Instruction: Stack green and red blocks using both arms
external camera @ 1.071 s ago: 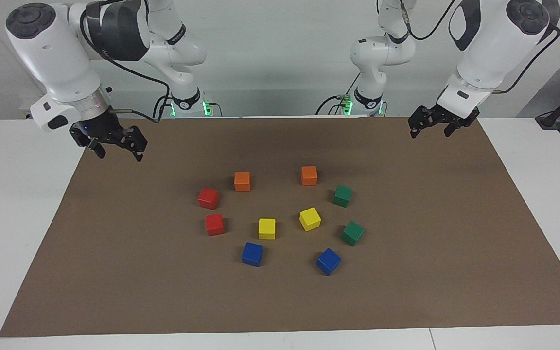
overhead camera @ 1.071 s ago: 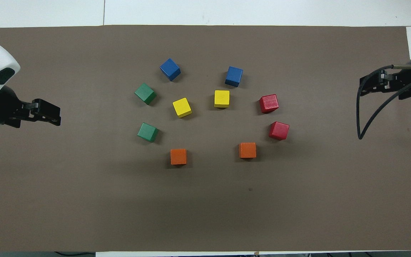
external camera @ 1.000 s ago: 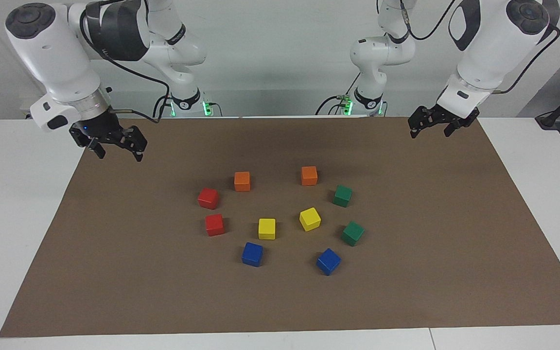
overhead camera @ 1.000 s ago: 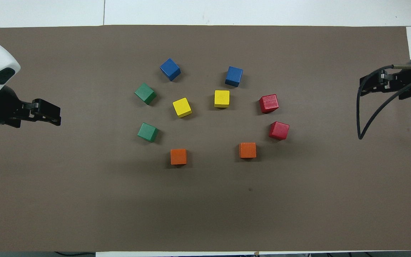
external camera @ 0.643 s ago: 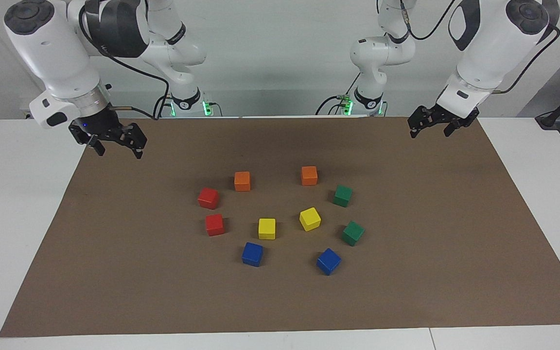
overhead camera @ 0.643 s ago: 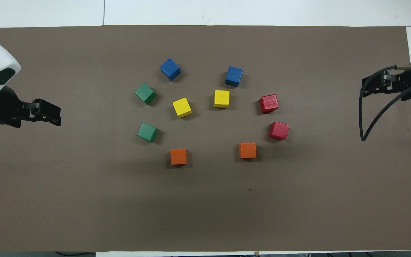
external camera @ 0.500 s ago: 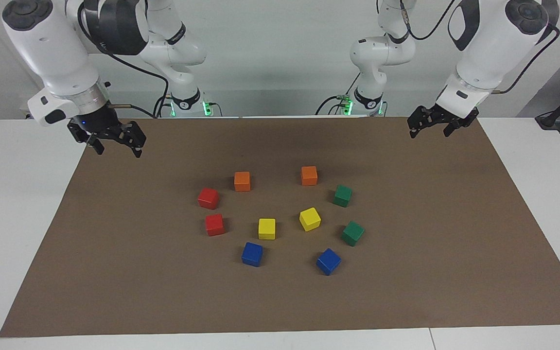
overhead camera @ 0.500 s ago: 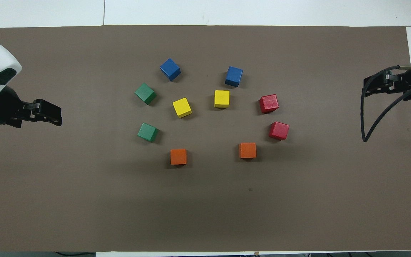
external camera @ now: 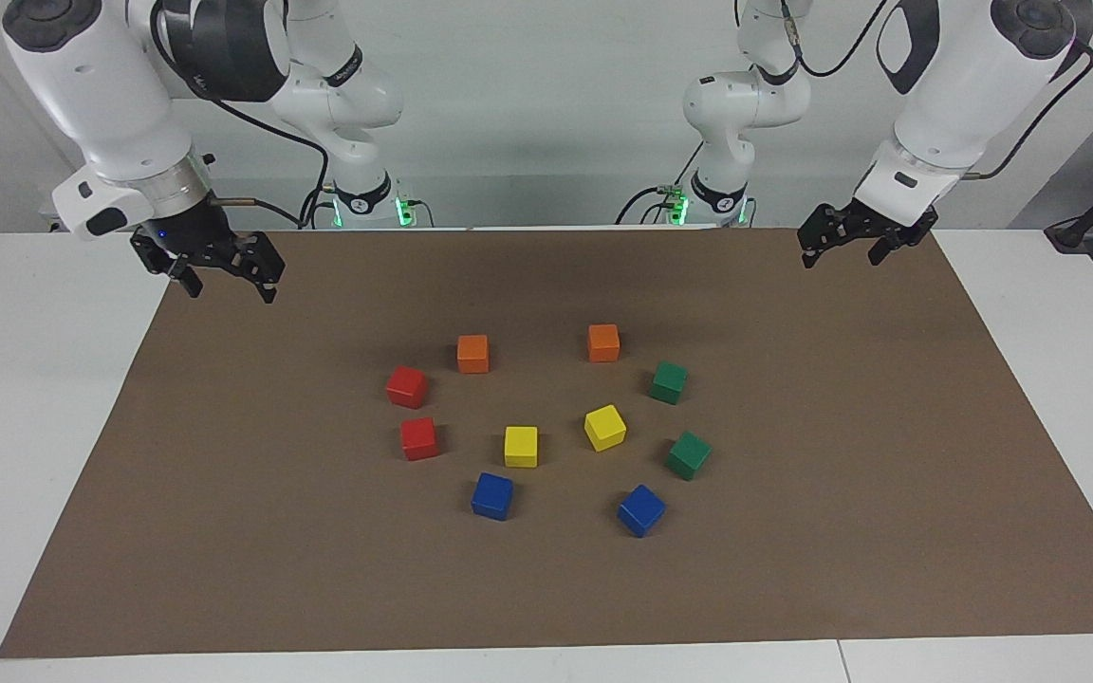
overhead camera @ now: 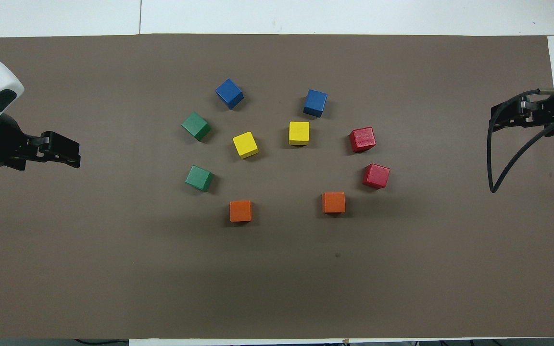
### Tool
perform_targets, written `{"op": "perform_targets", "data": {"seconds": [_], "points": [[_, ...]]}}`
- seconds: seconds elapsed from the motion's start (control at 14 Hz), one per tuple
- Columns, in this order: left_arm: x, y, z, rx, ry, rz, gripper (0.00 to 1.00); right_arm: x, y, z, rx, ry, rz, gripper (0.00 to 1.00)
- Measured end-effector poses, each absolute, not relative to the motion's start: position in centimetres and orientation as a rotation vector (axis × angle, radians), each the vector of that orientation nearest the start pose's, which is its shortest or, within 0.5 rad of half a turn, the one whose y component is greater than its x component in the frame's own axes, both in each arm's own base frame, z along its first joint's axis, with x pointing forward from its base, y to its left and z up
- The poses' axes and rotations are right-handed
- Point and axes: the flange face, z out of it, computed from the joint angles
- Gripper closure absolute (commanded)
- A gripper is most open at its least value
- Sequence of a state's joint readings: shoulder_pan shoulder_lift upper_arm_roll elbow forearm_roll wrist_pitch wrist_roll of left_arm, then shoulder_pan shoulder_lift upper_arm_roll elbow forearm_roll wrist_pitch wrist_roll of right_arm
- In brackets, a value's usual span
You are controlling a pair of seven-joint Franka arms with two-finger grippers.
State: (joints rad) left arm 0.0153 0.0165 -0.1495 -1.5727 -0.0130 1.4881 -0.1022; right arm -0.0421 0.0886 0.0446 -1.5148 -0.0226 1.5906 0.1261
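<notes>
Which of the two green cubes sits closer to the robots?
The green cube beside an orange cube is closer; the other green cube lies farther out, next to a blue cube.

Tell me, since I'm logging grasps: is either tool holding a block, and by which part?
Nothing is held: the left tool and right tool hang open and empty.

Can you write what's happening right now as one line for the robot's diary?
stage: start, nothing stacked | green blocks: on mat | red blocks: on mat | left tool: open, empty | right tool: open, empty
</notes>
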Motion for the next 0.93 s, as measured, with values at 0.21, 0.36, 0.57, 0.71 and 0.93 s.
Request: {"op": "perform_targets", "data": {"seconds": [0.21, 0.36, 0.57, 0.71, 0.93], "points": [[54.2, -9.0, 61.6, -3.142, 0.007, 0.114, 0.00, 58.3, -0.3, 60.2, -3.155, 0.197, 0.019, 0.00], [54.2, -11.2, 61.2, -3.144, -0.011, 0.101, 0.00, 58.3, -0.5, 60.2, -3.147, 0.204, 0.020, 0.00], [55.7, -15.2, 57.2, -3.148, -0.107, 0.125, 0.00, 58.3, -0.5, 60.2, -3.128, 0.211, 0.027, 0.00], [56.2, -19.3, 52.5, -3.137, -0.282, 0.131, 0.00, 58.1, -0.2, 60.1, -3.125, 0.203, 0.048, 0.00], [55.1, -21.9, 46.6, -3.098, -0.411, 0.185, 0.00, 58.0, -0.1, 59.6, -3.126, 0.199, 0.057, 0.00]]}}
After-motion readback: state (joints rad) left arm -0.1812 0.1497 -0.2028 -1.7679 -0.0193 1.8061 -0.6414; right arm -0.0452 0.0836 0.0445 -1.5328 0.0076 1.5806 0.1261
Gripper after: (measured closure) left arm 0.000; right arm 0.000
